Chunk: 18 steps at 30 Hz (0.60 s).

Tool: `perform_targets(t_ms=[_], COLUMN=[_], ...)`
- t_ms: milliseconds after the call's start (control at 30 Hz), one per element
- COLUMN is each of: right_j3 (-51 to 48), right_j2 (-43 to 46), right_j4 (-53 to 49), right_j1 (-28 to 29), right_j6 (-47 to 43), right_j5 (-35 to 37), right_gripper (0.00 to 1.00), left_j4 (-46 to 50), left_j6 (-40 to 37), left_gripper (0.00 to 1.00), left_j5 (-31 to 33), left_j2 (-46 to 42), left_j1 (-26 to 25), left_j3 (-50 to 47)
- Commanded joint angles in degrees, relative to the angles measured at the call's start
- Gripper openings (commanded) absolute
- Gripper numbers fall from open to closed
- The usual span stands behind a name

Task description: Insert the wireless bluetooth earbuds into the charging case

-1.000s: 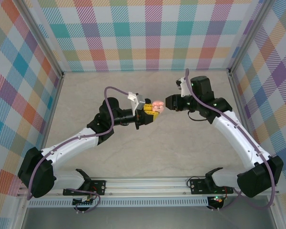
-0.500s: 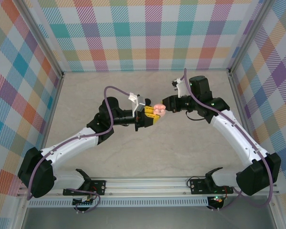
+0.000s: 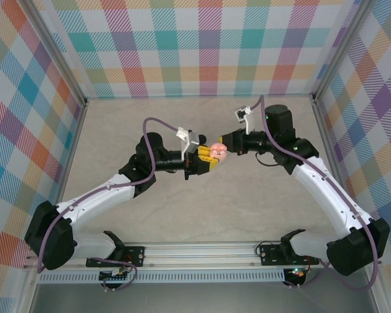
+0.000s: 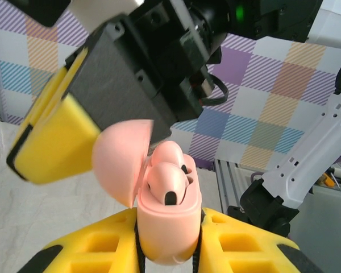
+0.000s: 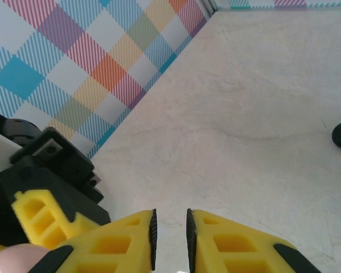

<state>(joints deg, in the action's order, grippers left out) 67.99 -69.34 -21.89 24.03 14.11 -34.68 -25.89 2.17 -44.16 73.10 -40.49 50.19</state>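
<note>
right claw (image 3: 229, 144): moved left, up against pink case (image 3: 217, 151) lid | jaws: closed almost together

Overall light: bright, even and white, falling from above in all three views.
Shadows: soft and faint on the desk (image 3: 202, 195), a little darker under the arms in the top view.
Glare: the desk brightens to a pale sheen just ahead of the yellow fingers (image 5: 227, 244) in the right wrist view; the lid of the pink charging case (image 4: 169, 227) carries a soft highlight.
Focus, left wrist: charging case and earbuds (image 4: 159, 182) sharp; plaid wall (image 4: 284, 114) behind mildly soft.
Focus, right wrist: near fingers slightly soft, desk grain crisp.
Distortion: walls splay outward toward the top view's edges, a wide-angle look.
Colour: saturated, clean.
</note>
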Motion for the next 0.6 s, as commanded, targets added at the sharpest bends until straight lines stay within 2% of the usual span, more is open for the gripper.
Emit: perform_targets(t_ms=[0,167,267,367,433,567], right_j3=[-0.5,-0.2,0.0,0.2,1.1,3.3], right_j2=[1.1,0.8,0.9,1.5,1.6,0.9], right_j4=[2.7,2.1,1.0,-1.3,-4.6,-11.4], right_j1=[-0.3,-0.4,-0.3,-0.3,-0.4,-0.4], right_j6=[0.0,-0.4,-0.7,-0.6,-0.3,0.8], right_j5=[-3.8,-6.4,-3.6,5.5,14.8,28.3], right_gripper=[0.25,0.25,0.25,0.27,0.28,0.27], left_j4=[0.3,0.8,1.0,2.4,5.2,9.2], left_j6=[0.8,0.7,0.9,1.0,1.9,5.6], left_gripper=[0.24,0.24,0.24,0.25,0.25,0.26], left_j5=[-0.6,0.5,1.0,3.4,7.4,12.4], left_j2=[0.6,1.2,1.3,1.3,2.0,4.1], left_j1=[-1.0,-0.9,-1.0,-0.8,-0.4,1.4], left_j3=[1.5,1.4,1.5,1.8,2.7,4.3])
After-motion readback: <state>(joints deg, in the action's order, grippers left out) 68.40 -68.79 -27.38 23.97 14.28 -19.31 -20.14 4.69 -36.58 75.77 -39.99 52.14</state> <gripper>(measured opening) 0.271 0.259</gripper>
